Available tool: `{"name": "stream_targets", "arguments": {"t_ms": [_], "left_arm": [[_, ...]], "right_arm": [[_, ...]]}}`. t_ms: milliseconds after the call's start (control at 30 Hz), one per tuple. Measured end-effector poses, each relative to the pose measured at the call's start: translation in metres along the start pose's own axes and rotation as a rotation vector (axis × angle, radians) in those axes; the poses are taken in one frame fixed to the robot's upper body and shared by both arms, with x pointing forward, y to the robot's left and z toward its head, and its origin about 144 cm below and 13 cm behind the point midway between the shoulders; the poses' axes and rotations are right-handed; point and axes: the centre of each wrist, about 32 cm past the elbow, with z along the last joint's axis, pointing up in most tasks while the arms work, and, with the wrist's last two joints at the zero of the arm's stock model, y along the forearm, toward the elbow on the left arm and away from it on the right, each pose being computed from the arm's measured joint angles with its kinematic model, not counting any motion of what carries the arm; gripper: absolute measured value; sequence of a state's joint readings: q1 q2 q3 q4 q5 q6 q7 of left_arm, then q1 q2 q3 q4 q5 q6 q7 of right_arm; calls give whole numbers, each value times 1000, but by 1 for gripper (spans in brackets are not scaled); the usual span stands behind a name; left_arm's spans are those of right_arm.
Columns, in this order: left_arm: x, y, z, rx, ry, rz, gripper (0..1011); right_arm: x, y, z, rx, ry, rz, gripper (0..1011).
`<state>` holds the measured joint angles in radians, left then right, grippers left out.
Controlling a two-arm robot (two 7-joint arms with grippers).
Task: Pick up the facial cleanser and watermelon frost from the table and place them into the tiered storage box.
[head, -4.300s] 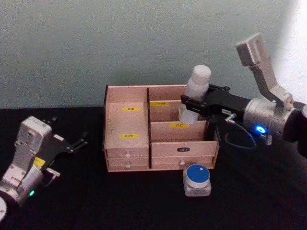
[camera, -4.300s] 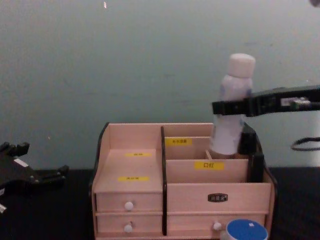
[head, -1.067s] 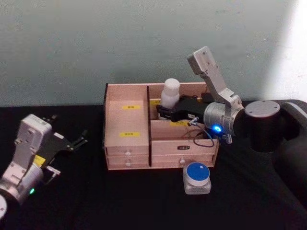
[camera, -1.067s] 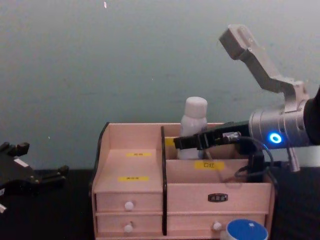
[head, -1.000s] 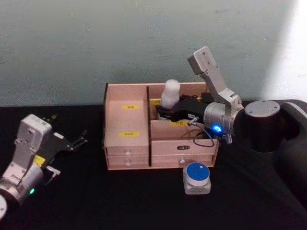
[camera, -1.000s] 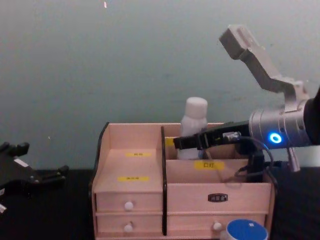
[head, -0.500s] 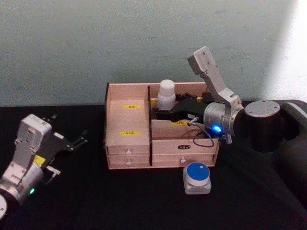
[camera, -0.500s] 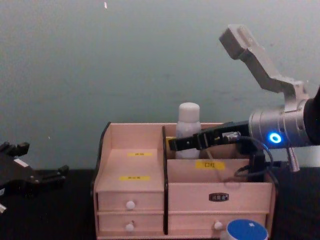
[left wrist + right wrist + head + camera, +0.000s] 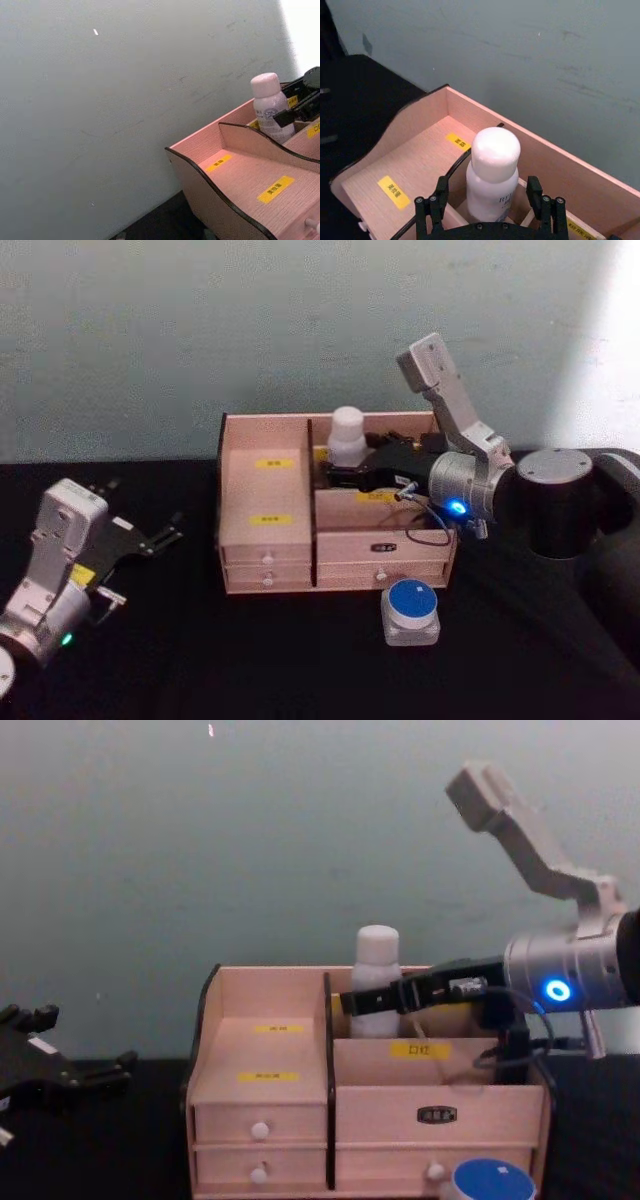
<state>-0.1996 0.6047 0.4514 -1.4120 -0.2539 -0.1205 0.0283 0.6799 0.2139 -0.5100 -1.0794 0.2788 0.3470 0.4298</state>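
While the left gripper [image 9: 150, 535] sits parked with its fingers spread over the black table [image 9: 250, 660], well off to the working tool's side, the tiered storage box [image 9: 265, 540] lies directly beneath the right gripper [image 9: 340, 468], which reaches across its right half. Facial cleanser [image 9: 347, 432] stands upright in the rear compartment beside the central black divider, between the right gripper's fingers [image 9: 440, 192], which are parted with a gap on either side. Watermelon frost [image 9: 411, 608] sits on the table below that gripper and nearer the robot, just in front of the box.

The facial cleanser [image 9: 347, 435] has come down into the tiered storage box [image 9: 350, 545]
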Motion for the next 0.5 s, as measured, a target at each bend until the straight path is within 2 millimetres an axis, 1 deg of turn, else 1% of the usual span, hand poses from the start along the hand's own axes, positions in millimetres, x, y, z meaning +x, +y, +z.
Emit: {"name": "stream_targets", "arguments": {"t_ms": [267, 500], "left_arm": [[0, 0, 0, 0, 0, 0, 1001], [0, 0, 0, 0, 0, 0, 1001]], "right_arm": [[-2, -14, 7, 38, 7, 10, 1000], [-5, -37, 14, 83, 9, 2, 1000]]}}
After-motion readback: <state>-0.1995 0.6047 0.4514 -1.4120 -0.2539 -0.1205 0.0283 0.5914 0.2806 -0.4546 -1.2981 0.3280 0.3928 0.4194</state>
